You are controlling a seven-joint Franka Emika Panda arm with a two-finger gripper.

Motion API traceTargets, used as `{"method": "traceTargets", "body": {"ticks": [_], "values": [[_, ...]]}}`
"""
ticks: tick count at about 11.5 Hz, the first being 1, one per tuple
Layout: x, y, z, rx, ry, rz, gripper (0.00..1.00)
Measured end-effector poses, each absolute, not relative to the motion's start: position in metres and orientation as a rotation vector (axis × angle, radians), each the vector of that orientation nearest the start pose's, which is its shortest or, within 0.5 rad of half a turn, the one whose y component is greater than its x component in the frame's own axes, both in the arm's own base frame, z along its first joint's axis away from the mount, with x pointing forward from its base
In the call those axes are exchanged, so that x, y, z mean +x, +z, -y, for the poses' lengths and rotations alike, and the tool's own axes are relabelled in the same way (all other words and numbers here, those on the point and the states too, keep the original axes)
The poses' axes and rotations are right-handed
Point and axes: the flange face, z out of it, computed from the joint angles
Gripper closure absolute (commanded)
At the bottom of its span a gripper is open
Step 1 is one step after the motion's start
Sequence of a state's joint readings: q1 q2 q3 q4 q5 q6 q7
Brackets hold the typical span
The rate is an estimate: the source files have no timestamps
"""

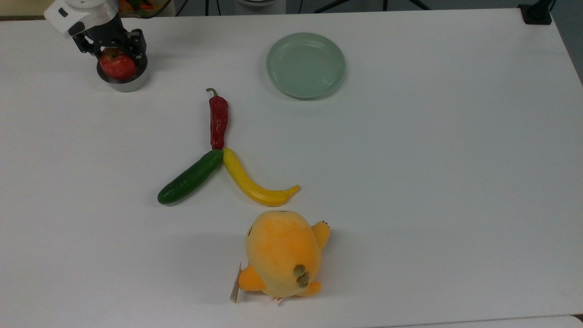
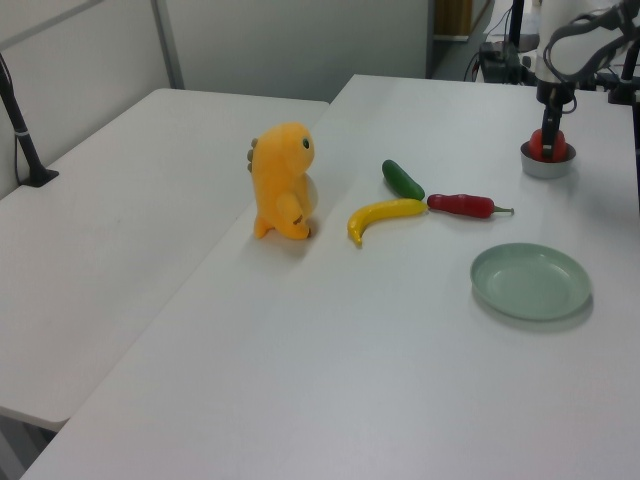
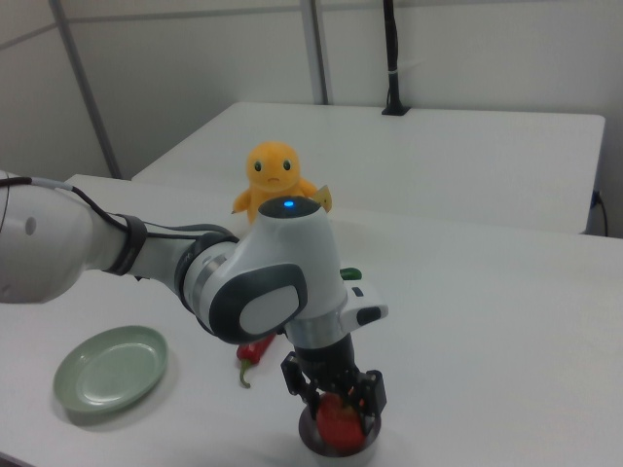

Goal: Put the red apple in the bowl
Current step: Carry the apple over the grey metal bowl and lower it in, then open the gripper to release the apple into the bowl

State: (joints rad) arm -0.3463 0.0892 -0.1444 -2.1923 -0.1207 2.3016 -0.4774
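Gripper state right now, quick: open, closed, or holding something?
Gripper: closed on the red apple, which sits low inside the grey bowl, not yet let go.

White desk (image 1: 432, 182) surface, matte, evenly lit. A second white table (image 2: 110, 230) stands just beside it in the left view. Pale partition walls (image 3: 195, 78) with grey metal posts (image 3: 316, 53) behind. A black pole (image 2: 22, 130) stands on the second table.
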Motion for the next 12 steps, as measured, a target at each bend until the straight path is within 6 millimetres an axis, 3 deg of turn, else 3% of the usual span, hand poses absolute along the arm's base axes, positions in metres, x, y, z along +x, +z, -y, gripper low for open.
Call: {"method": "traceTargets", "body": {"ticks": [1,2,4,10,12], "values": [[0.478,0.344,0.26,-3.245,0.031,0.105,0.6],[0.477,0.343,0.259,-3.245,0.029,0.106,0.47],[0.477,0.343,0.26,-3.245,0.03,0.105,0.0],[0.477,0.347,0.26,-3.248,0.019,0.103,0.0],[0.482,0.368,0.255,-3.262,-0.038,0.075,0.0]]}}
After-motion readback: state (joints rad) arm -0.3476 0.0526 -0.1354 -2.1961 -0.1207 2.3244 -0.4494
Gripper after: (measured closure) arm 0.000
